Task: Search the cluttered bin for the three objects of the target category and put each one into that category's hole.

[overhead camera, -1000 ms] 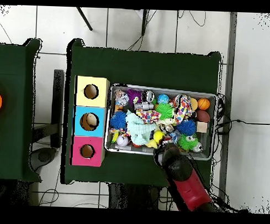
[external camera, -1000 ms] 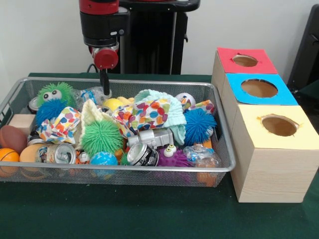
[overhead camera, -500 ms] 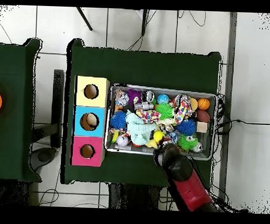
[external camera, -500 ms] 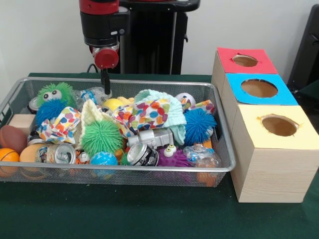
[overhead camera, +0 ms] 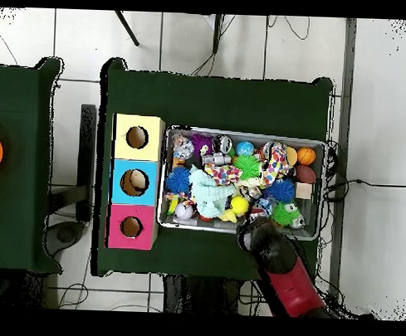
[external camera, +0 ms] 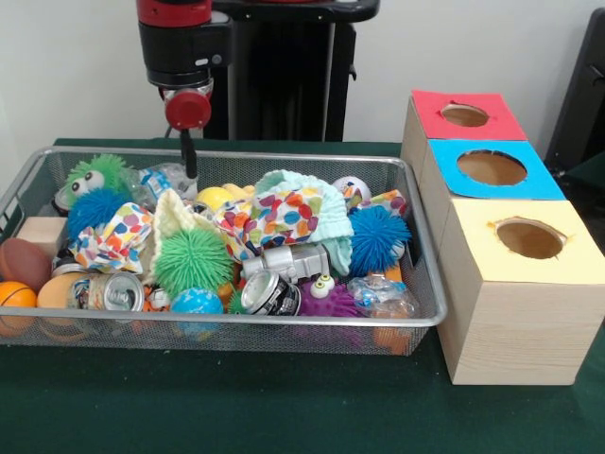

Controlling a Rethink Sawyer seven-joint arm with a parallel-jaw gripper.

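Hand (external camera: 188,156) state unclear, hovering over bin (external camera: 284,322); green spiky ball (external camera: 193,260) below: soft, light, squeeze across middle.

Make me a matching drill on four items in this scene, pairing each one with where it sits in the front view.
Items:
1. yellow-topped wooden box
2. red-topped wooden box
3. orange ball
4. green spiky ball with googly eyes

Places:
A. farthest box in the row
B. basket's near left corner
C. nearest box in the row
D. basket's far left part

Pairs: 1-C, 2-A, 3-B, 4-D
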